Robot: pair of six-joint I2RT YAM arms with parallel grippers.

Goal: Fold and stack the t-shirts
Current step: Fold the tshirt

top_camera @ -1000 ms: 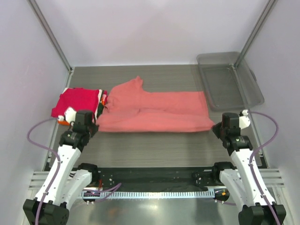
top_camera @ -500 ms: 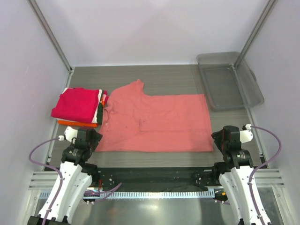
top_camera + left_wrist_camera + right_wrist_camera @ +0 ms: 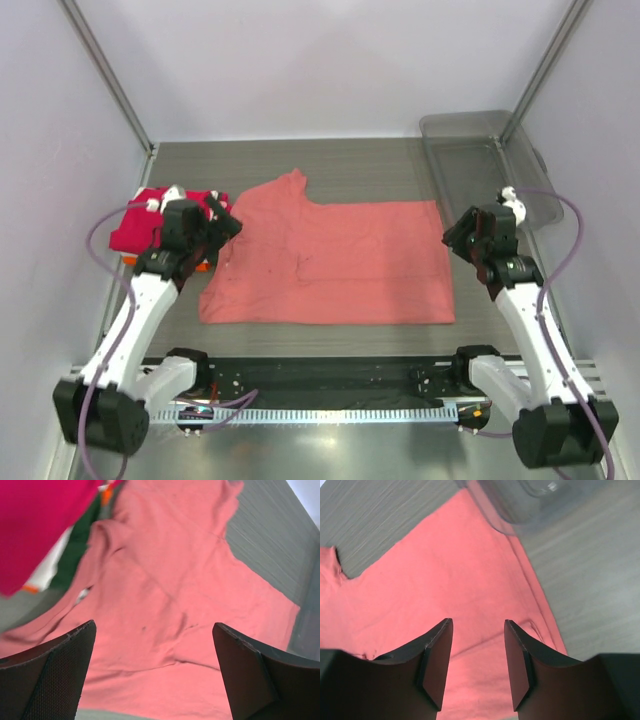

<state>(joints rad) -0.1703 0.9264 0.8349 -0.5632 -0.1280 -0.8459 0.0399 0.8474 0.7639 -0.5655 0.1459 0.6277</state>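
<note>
A salmon-pink coral t-shirt lies spread flat across the middle of the table, collar to the left. Beside its left edge sits a stack of folded t-shirts: magenta-red on top, with dark green and orange edges under it. My left gripper hovers over the coral shirt's collar end, its jaws wide open and empty. Over the shirt's right hem my right gripper hangs open, with nothing between its fingers.
A clear grey plastic bin stands at the back right, its corner just past the shirt's hem. Metal frame posts rise at both back corners. The arm bases and a rail run along the near edge.
Both grippers pulled the shirt's near edge toward the front, spreading it flat, then opened and let go. Both arms have since swung back up over the shirt's left and right ends.
</note>
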